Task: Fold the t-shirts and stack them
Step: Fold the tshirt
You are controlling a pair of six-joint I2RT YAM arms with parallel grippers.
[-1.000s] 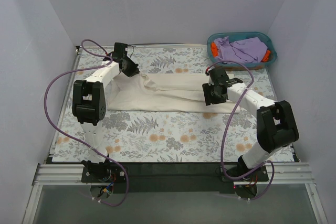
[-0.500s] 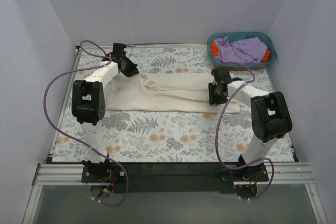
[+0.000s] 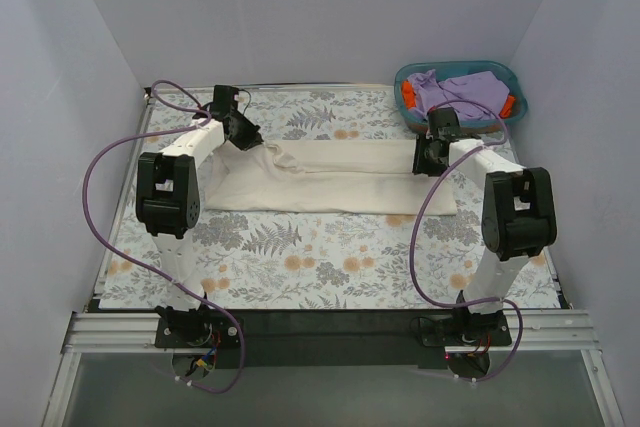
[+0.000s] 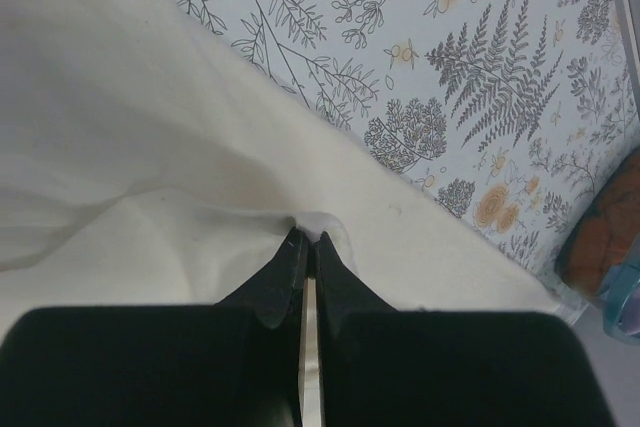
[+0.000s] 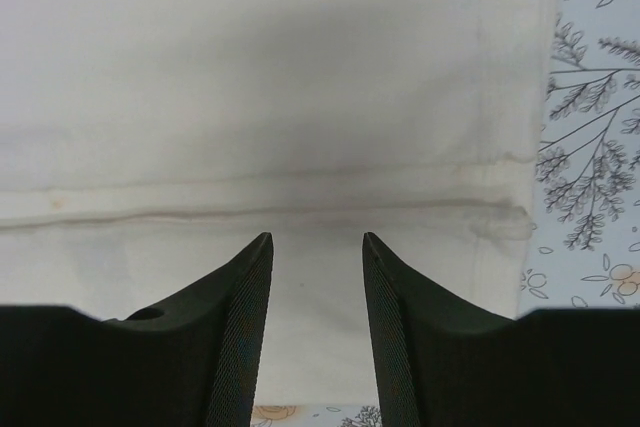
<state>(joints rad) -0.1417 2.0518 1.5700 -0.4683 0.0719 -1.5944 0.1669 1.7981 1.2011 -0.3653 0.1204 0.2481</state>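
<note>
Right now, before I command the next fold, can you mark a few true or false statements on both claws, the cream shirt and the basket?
1. The left claw is shut on a pinch of the cream t-shirt. True.
2. The right claw is clamped on the shirt's hem. False: its jaws stand apart over the cloth, with nothing between them.
3. The teal basket in the far right corner holds a lavender garment. True.
4. The cream t-shirt is folded and lying in the basket. False: it lies stretched out across the floral table, outside the basket.
</note>
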